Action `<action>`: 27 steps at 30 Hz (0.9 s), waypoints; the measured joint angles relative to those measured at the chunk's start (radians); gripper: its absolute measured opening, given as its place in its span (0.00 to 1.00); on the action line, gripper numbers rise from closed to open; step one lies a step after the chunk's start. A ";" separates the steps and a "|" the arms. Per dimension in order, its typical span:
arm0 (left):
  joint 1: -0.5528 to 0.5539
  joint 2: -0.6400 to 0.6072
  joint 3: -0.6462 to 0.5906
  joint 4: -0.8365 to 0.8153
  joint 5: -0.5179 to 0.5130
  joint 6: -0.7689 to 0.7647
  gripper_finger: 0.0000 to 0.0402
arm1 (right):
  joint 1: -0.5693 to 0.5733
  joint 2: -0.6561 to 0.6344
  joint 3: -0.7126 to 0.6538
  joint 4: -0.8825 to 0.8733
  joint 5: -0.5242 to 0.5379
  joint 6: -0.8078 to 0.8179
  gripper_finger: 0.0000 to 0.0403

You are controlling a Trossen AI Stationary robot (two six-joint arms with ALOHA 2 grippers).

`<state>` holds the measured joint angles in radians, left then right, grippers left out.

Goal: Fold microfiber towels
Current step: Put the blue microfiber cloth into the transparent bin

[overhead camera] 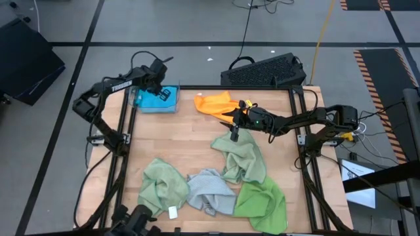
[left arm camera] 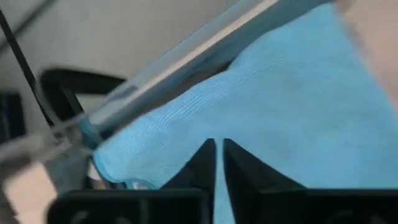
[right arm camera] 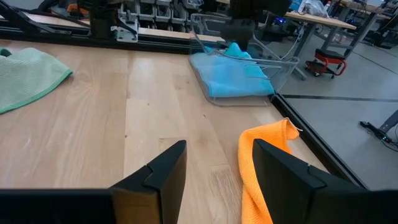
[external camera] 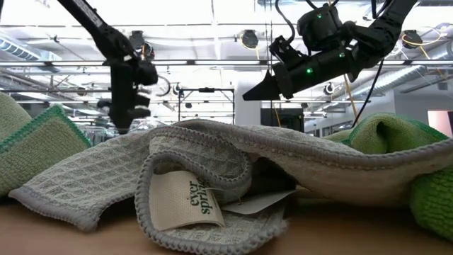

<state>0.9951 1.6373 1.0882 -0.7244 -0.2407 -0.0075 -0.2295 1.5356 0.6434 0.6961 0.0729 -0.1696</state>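
Blue towel: the bright blue soft microfiber towel (overhead camera: 157,99) lay folded in a clear plastic bin (right arm camera: 273,78) at the far left corner of the wooden table (overhead camera: 177,141); light, limp, likely to sag if lifted by one edge
Orange towel: the crumpled orange microfiber towel (overhead camera: 215,103) lay just right of that bin; best pinched at a free corner
Heap: pale sage green (overhead camera: 161,183), light grey (overhead camera: 209,190) and bright green (overhead camera: 262,200) towels lay bunched well nearer than the bin; soft, clingy
Left gripper: (left arm camera: 217,165) fingers pressed together over the blue towel, holding nothing I could make out
Right gripper: (right arm camera: 214,165) fingers spread, empty, beside the orange towel
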 joint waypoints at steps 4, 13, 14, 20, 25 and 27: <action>0.023 0.064 0.000 0.035 0.017 -0.040 0.02 | 0.000 0.000 0.000 -0.016 0.000 0.000 0.44; 0.051 0.167 0.000 0.088 0.016 -0.068 0.01 | 0.000 0.000 0.000 -0.028 0.000 -0.002 0.44; 0.053 0.170 0.000 0.088 0.015 -0.069 0.02 | 0.000 0.000 0.000 -0.028 0.000 -0.003 0.44; 0.038 0.120 -0.001 0.061 0.013 -0.071 0.03 | 0.000 0.000 0.000 -0.034 0.000 -0.007 0.44; 0.015 0.021 -0.001 0.045 -0.054 -0.107 0.01 | 0.000 0.000 0.000 -0.044 0.000 -0.007 0.44; 0.017 0.007 0.000 0.050 -0.104 -0.116 0.02 | 0.000 0.000 0.000 -0.042 0.000 -0.006 0.44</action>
<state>1.0118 1.6447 1.0880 -0.6743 -0.3449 -0.1237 -0.2295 1.5356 0.6434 0.6537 0.0727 -0.1753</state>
